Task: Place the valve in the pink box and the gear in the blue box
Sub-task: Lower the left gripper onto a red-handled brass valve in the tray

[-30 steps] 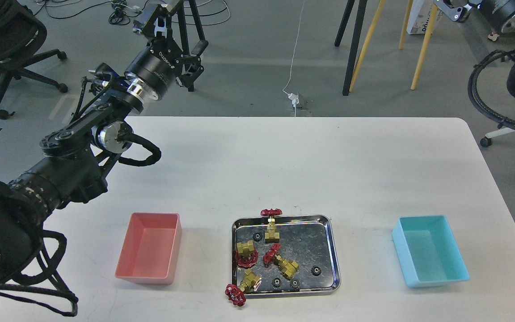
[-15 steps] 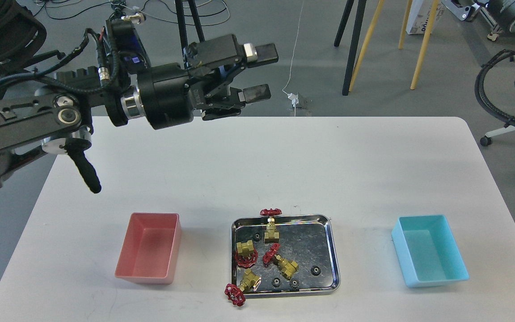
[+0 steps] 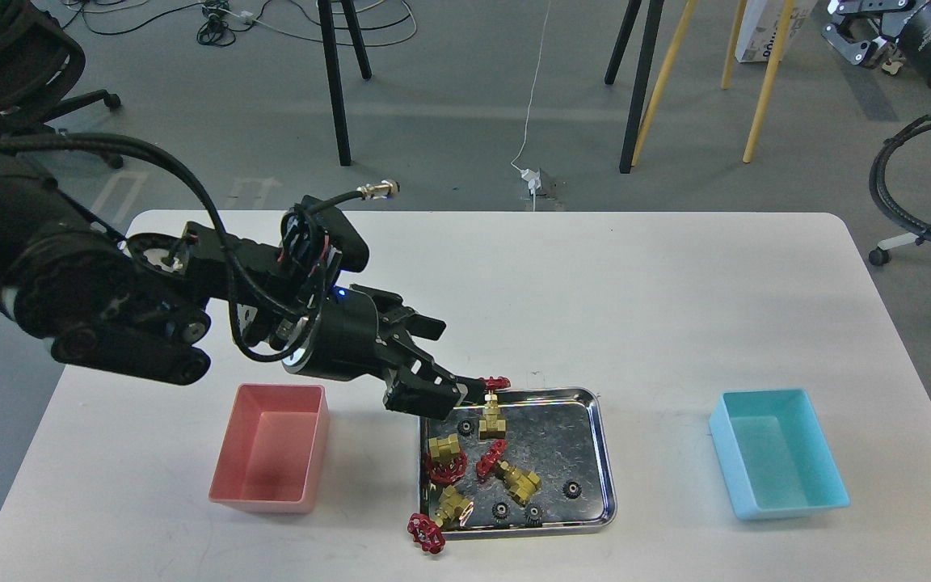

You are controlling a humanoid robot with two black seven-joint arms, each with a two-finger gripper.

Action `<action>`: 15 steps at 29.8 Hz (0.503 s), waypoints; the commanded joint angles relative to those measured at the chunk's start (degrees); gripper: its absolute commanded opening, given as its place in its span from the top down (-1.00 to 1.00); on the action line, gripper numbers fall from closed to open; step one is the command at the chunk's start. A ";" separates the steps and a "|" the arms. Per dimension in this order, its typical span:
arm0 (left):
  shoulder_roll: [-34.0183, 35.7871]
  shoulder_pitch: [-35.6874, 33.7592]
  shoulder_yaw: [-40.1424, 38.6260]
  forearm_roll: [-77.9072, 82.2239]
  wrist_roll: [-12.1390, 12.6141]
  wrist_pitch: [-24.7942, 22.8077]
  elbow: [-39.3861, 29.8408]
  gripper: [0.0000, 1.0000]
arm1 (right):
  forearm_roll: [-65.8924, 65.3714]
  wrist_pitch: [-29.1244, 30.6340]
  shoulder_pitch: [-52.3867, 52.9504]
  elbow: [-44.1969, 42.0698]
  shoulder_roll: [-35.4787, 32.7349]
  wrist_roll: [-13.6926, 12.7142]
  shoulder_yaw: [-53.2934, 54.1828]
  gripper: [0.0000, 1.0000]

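Four brass valves with red handwheels lie in the steel tray (image 3: pixel 604 453). The back valve (image 3: pixel 491 419) has its wheel over the back rim. Two more valves (image 3: pixel 443 454) (image 3: pixel 519 480) lie mid-tray. The front-left valve (image 3: pixel 452 506) has its wheel hanging over the front rim. Several black gears, such as one gear (image 3: pixel 570 487), lie among them. The pink box (image 3: pixel 259 497) stands left of the tray and the blue box (image 3: pixel 789 505) stands right; both look empty. My left gripper (image 3: pixel 460 360) is open above the tray's back-left corner, with its lower finger just left of the back valve's wheel. My right gripper (image 3: pixel 847 23) is far off at the top right, small and dark.
The white table (image 3: pixel 595 307) ends at a rounded back-left corner behind the pink box. My left arm's bulk and its cables hang over the table's left side. Tripod legs, chair legs and cables stand on the floor behind the table.
My left arm swung down from high over the table's back edge to the tray's back-left corner, its gripper still open. Valves, gears and boxes have not moved.
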 commanded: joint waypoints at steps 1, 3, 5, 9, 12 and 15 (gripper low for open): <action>-7.63 1.93 4.37 -0.55 0.00 2.36 0.49 -0.97 | 0.00 0.00 -0.69 -0.08 -0.09 0.01 0.13 -1.00; -9.66 5.36 5.08 -0.64 0.00 2.36 1.46 -0.97 | 0.00 0.00 -1.04 -0.26 -0.18 0.01 0.13 -1.00; -10.37 8.26 5.35 -0.72 0.00 2.36 4.17 -0.97 | 0.00 0.00 -1.39 -0.52 -0.18 0.01 0.13 -1.00; -10.28 11.87 5.17 -0.72 0.00 2.36 7.43 -0.97 | 0.00 0.00 -2.18 -0.70 -0.18 0.01 -0.05 -1.00; -10.02 13.19 5.17 -0.72 0.00 2.36 9.10 -0.97 | 0.00 0.00 -2.45 -0.61 -0.09 0.01 0.04 -1.00; -10.02 15.21 5.17 -0.64 0.00 2.36 11.47 -0.97 | 0.00 0.00 -2.62 -0.52 -0.09 0.01 0.13 -1.00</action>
